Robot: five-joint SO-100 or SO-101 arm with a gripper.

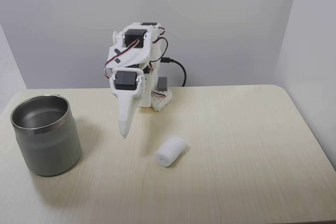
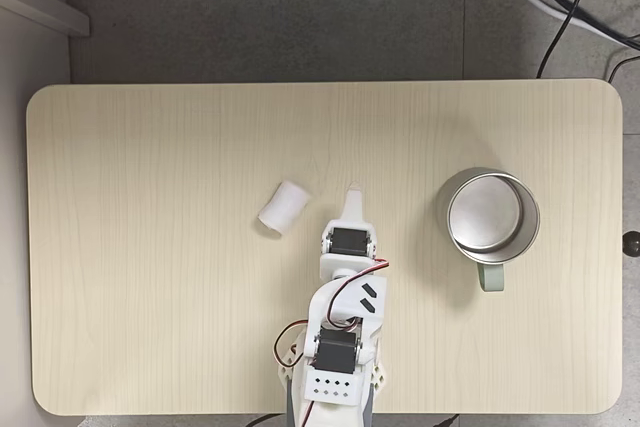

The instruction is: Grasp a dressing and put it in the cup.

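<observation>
- The gripper (image 1: 124, 129) is hanging tip-down above the table (image 1: 247, 171), fingers pressed together and holding nothing; it looks parked between the two items.
- The dressing (image 1: 170, 151) is lying on its side near the tip, untouched.
- The cup (image 1: 46, 135) is standing upright, well apart, mouth open for the drop.

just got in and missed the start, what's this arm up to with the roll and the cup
A white robot arm hangs over the table with its fingers pointing down, holding nothing. The dressing lies on its side on the table, apart from the fingers. The cup stands upright and looks empty.
</observation>
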